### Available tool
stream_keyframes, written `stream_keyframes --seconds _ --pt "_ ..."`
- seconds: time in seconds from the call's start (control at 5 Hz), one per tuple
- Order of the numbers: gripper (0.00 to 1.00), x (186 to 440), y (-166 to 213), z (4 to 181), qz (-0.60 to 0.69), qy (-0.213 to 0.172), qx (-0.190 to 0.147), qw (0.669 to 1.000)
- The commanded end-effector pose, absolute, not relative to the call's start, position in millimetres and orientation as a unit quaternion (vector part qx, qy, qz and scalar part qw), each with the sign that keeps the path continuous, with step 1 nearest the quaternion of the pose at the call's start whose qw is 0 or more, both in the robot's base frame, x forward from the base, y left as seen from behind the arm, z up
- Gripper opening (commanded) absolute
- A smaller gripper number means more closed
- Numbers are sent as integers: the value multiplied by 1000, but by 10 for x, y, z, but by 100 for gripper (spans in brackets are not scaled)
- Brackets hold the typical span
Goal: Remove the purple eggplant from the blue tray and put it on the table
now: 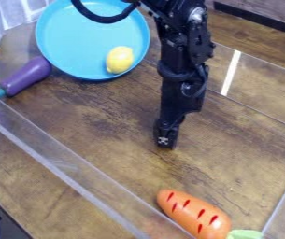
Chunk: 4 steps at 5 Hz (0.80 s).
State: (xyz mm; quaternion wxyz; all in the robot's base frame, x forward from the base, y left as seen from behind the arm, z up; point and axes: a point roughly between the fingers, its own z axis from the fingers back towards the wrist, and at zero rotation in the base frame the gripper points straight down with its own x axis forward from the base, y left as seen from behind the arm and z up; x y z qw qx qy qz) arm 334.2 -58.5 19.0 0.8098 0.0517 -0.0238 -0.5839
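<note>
The purple eggplant [29, 74] lies on the table [94, 121] at the far left, its rounded end against the outer rim of the blue tray [70, 37] and its teal stem pointing toward the front left. My gripper [166, 140] points down at the wood in the middle of the table, well to the right of the eggplant. Its fingertips look closed together and nothing is between them.
A yellow lemon [120, 60] sits inside the tray near its right rim. An orange carrot [194, 213] with green leaves lies at the front right. Clear acrylic walls [57, 154] run along the table's front and left edges.
</note>
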Motion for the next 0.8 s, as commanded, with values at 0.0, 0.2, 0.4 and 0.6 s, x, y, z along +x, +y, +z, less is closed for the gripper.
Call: stream_keyframes --seconds 0.0,0.2,0.4,0.6 --pt "100 3326 -467 209 -573 -27 56 817" --pt "100 3321 -422 199 -564 -29 61 823" --pt "100 3323 -421 193 -543 -30 66 836" --pt "100 3330 -427 187 -523 -32 71 849"
